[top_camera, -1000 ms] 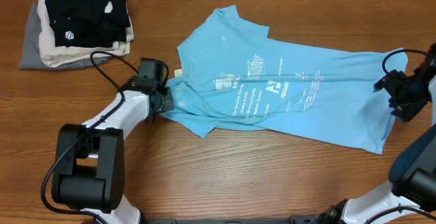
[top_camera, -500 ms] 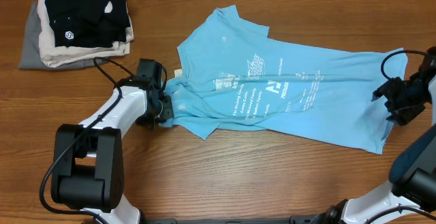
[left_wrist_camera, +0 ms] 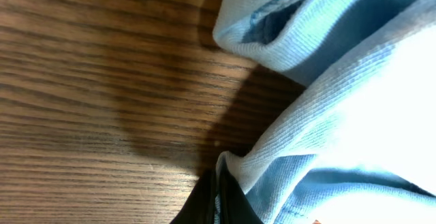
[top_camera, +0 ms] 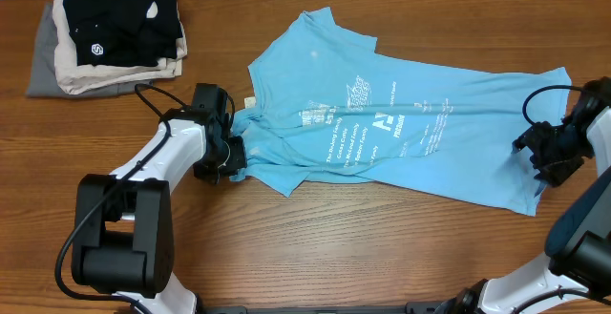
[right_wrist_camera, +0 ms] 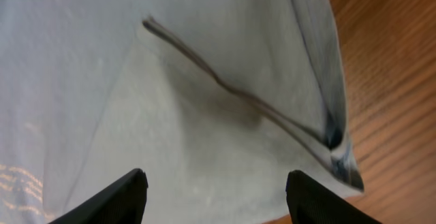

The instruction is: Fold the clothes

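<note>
Your blue shirt (top_camera: 382, 123) lies spread out in the middle of the table (top_camera: 382, 257). Its long way runs side to side. The neck is on the left and the bottom edge is on the right, tipped a little toward the near side. One sleeve points to the far side. Your left gripper (top_camera: 232, 152) is closed tight, pinching the shirt near the neck. Your right gripper (top_camera: 535, 157) is open wide over the bottom edge and holds nothing.

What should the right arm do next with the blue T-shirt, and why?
Probably lower the right end effector and close on the hem: it hangs open over that edge of the T-shirt, while the left end effector is shut on the opposite end.
</note>
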